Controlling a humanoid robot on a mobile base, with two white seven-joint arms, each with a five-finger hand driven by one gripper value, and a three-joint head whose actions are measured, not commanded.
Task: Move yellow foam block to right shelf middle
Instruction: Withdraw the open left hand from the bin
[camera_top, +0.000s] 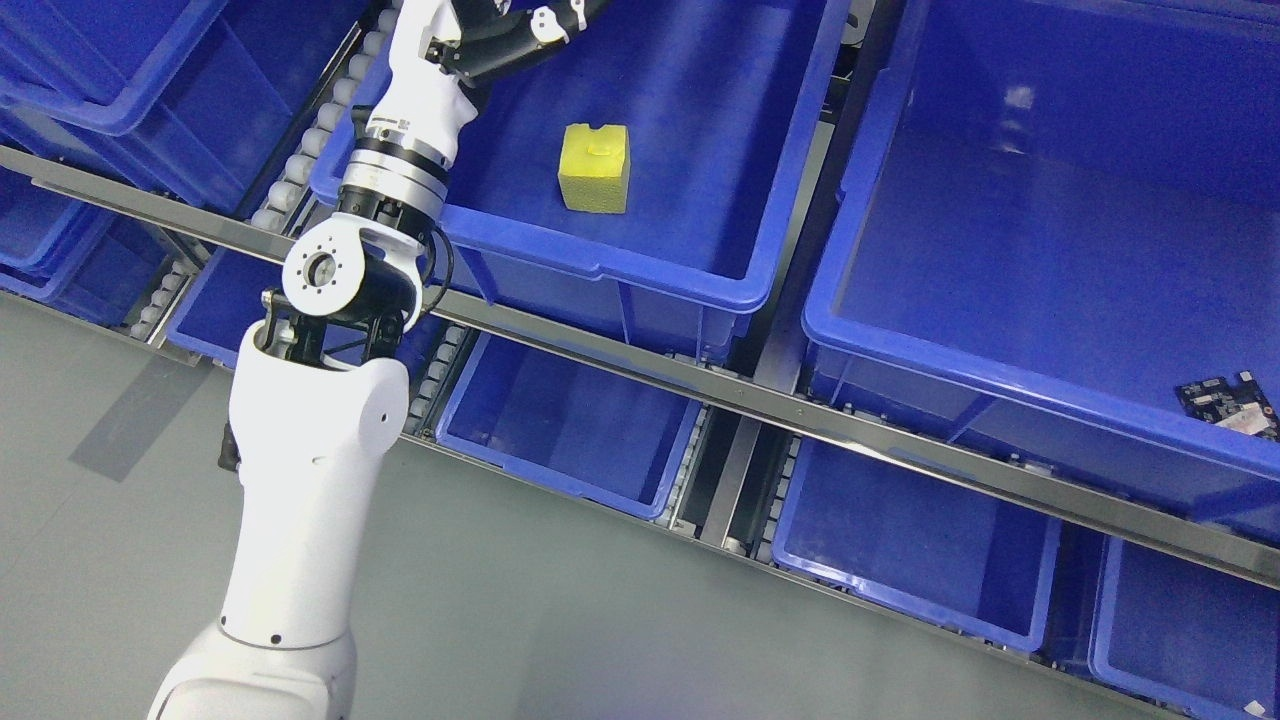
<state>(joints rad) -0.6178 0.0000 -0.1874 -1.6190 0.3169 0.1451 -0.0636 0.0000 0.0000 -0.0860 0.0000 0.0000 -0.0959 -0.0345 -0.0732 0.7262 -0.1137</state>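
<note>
The left arm enters from the lower left of the head view and rises in white segments to the left wrist (505, 35), which sits at the top edge of the frame above the rear left part of a blue plastic bin (640, 275) on the middle shelf level. The black and white wrist extends toward the right; the fingers are cut off by the top edge, so the full posture cannot be confirmed. The yellow foam block (595, 168), a cube-like piece with a small notch in its upper face, rests on the floor of the same bin. It lies below and slightly to the right of the wrist in the picture, near them but apart, with bare blue bin floor visible between the block and the wrist. The block stands upright, roughly in the middle of the bin. Well to the right of the wrist, across a metal shelf divider, sits a larger blue plastic bin (1000, 370); a dark green circuit board (1228, 402) lies in its lower right corner. A grey metal rail (640, 365) runs diagonally along the front of both bins. More blue bins occupy the lower shelf level. The right hand is not visible.
</note>
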